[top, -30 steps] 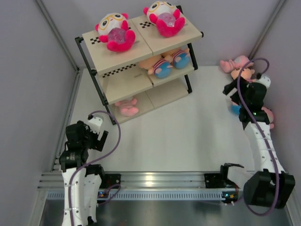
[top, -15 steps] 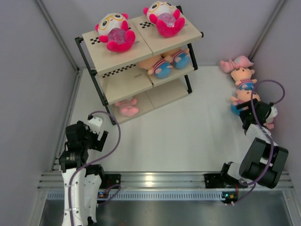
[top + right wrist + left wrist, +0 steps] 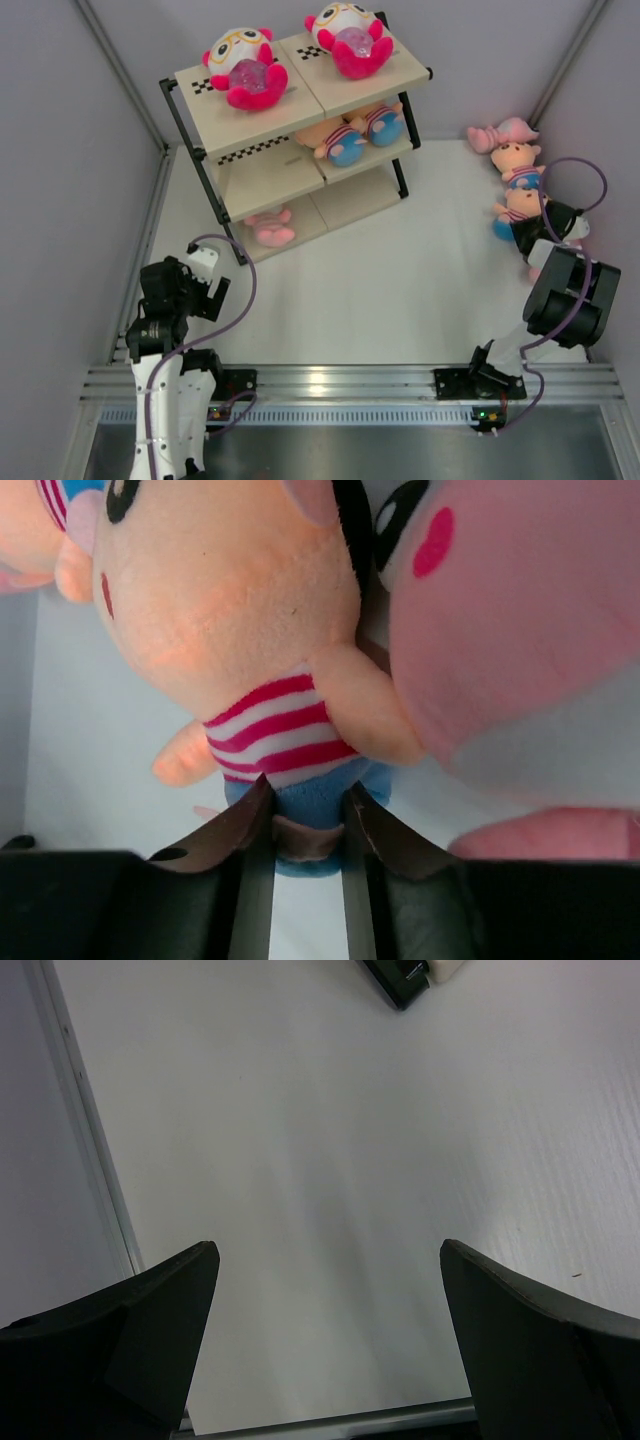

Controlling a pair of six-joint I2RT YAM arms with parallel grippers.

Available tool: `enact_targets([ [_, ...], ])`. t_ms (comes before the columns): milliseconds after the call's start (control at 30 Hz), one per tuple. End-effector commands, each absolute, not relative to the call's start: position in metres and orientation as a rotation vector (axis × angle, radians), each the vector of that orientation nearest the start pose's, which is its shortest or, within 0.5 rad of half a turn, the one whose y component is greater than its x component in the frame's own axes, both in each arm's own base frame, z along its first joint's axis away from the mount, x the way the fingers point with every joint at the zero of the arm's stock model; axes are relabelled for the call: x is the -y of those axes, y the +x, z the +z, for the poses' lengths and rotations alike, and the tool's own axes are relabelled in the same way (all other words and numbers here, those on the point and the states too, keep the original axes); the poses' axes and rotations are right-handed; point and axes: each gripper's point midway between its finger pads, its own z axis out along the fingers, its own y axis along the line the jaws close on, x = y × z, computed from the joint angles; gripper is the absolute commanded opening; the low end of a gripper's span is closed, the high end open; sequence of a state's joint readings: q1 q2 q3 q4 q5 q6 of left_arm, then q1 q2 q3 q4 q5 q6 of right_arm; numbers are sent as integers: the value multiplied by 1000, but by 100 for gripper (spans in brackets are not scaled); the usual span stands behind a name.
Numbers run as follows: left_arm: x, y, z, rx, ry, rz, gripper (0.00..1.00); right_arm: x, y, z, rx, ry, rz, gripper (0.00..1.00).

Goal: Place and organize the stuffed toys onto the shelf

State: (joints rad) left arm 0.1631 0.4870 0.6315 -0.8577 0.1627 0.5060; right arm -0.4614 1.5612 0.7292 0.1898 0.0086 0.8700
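The shelf (image 3: 255, 180) stands at the back left. Two hot-pink stuffed toys (image 3: 243, 68) with yellow glasses lie on its top board, two peach striped ones (image 3: 340, 140) on the middle and a pale pink one (image 3: 270, 228) on the bottom. More toys lie by the right wall: a pale pink one (image 3: 500, 133) and a peach one (image 3: 522, 160). My right gripper (image 3: 308, 805) is shut on the blue bottom of another peach striped toy (image 3: 230, 600) there. My left gripper (image 3: 330, 1260) hangs open over bare table.
A pink, white-faced toy (image 3: 510, 630) presses against the held toy's right side, close to the right wall (image 3: 610, 150). The shelf's foot (image 3: 405, 980) shows at the top of the left wrist view. The metal rail (image 3: 330, 380) runs along the near edge.
My right arm has drawn back and down to the toys by the right wall, and its jaws have closed on the peach toy's blue bottom. The left arm has not moved.
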Motion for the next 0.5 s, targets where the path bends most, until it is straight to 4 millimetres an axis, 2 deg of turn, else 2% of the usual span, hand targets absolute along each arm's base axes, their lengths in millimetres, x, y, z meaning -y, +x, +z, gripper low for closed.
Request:
enact_targets([
  [0,-26,193,149,-2183,454,199,99,174,403,76,-1738,1298,184,24],
  [100,-27,193,148,-2177,453,202,99,162,401,77,-1792,1228,224,1],
  [133,-27,193,149,-2170,454,206,99,160,399,89,-1782,1189,213,0],
  [200,-26,192,149,-2167,452,204,99,152,394,98,-1794,1148,185,0],
  [233,-27,193,151,-2156,452,210,99,148,393,115,-1791,1085,160,0],
  [300,-26,193,150,-2147,455,209,99,121,394,125,-1850,989,166,0],
  [333,-26,193,153,-2132,454,215,99,114,391,138,-1847,932,135,0],
  [367,-26,193,152,-2127,457,217,99,93,392,142,-1871,873,157,0],
  [433,-25,192,155,-2105,458,222,99,72,381,154,-1886,826,169,0],
  [467,-25,192,156,-2099,457,224,99,54,379,159,-1892,786,202,0],
])
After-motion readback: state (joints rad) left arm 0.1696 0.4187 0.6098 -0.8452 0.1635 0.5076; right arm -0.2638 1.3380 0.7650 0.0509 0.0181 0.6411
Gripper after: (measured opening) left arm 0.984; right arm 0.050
